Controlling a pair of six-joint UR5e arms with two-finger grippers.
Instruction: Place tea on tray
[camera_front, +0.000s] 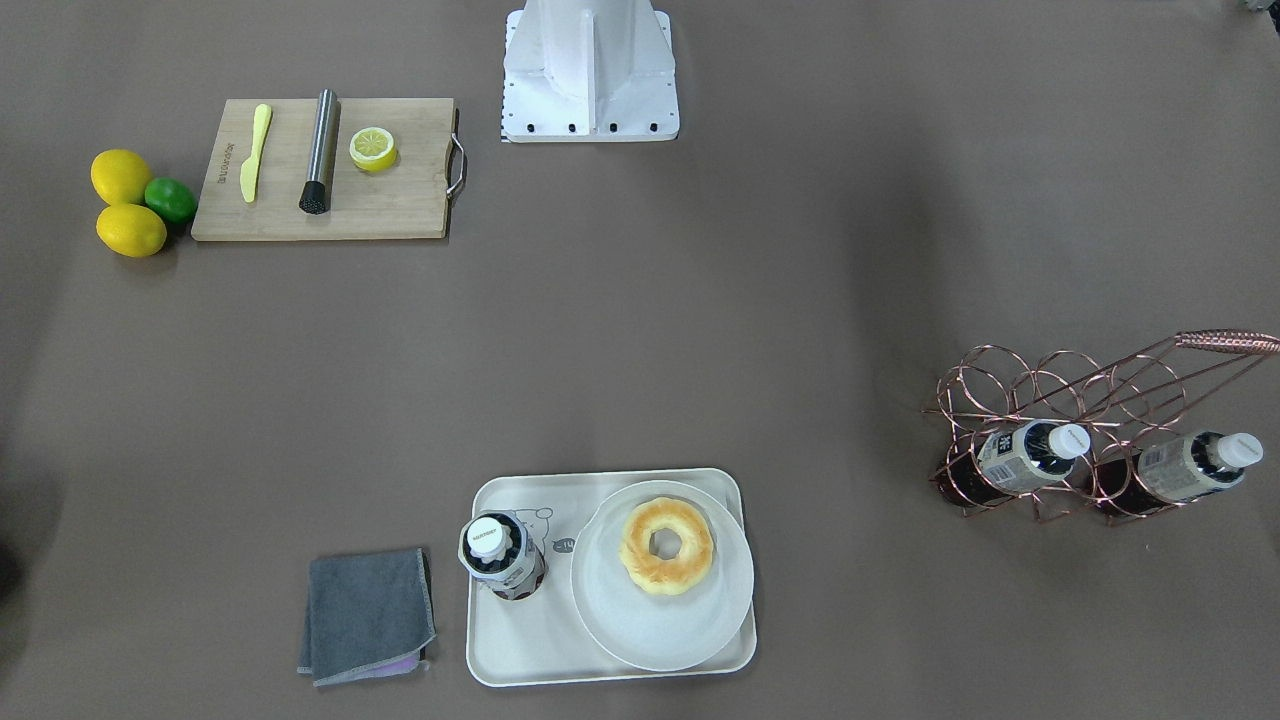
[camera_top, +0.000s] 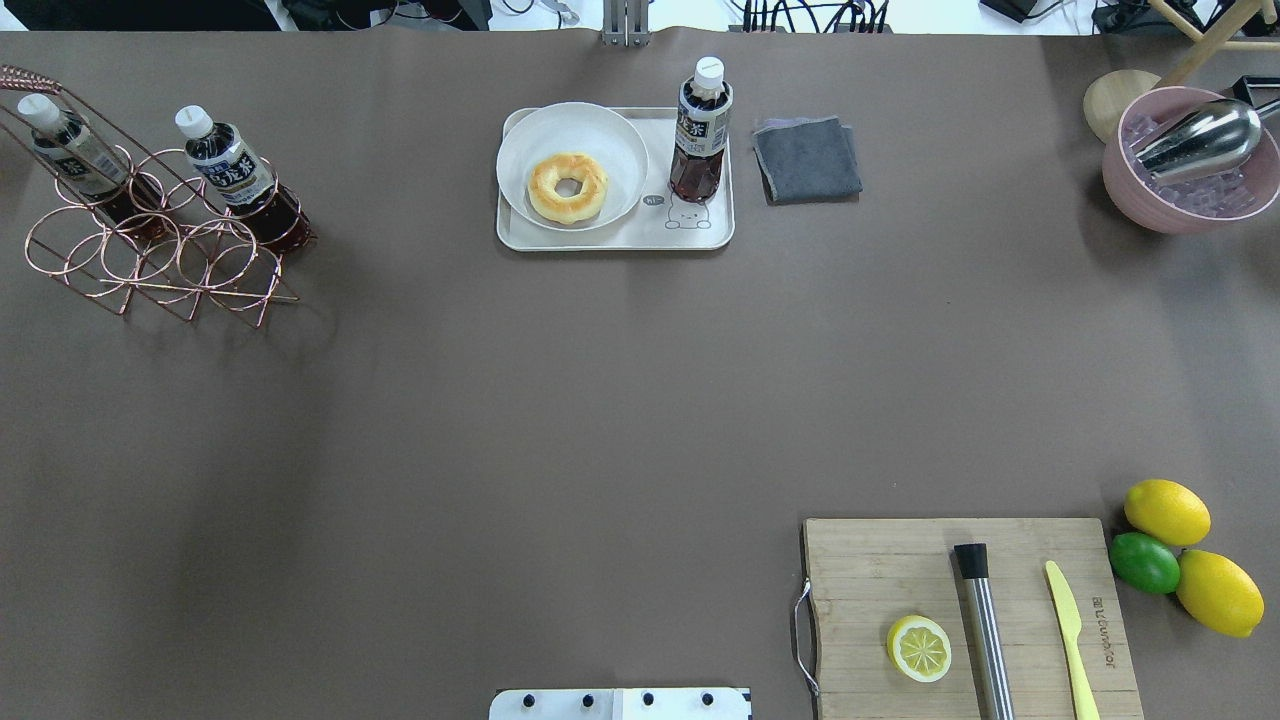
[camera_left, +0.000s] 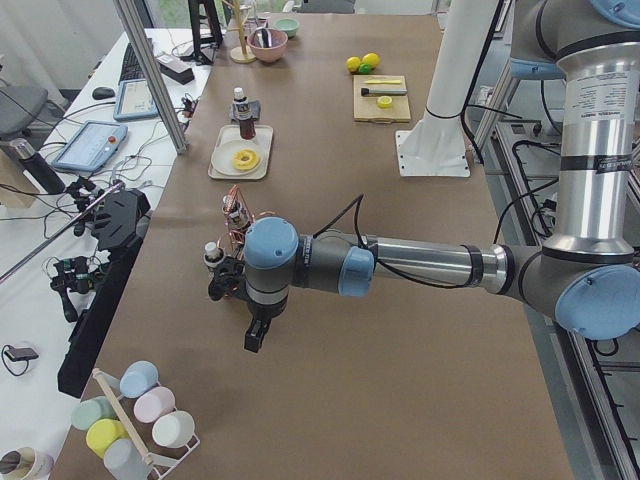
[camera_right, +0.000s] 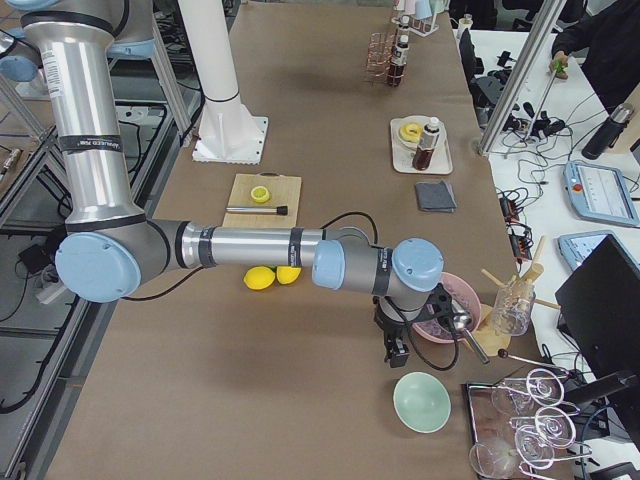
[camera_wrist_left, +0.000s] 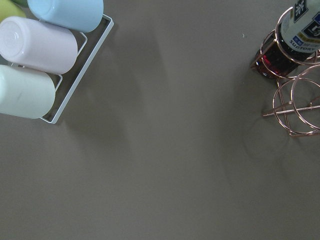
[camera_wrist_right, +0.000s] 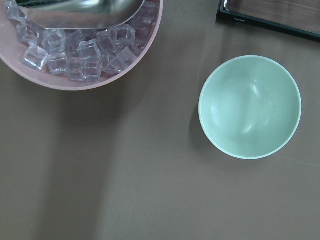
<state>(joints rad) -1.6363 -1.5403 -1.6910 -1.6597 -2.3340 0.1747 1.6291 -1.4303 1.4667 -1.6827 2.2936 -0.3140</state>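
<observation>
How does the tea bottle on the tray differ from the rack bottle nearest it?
The tray bottle stands upright; the rack bottle does too. The tray bottle sits on the cream tray beside a plate; the rack bottle rests in a copper wire rack. Both have white caps, matching labels and dark tea.

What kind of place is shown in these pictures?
Probably a robotics lab staged as a drinks counter: a robot arm over a brown table, a control tablet beside it, tea bottles in a wire rack.
</observation>
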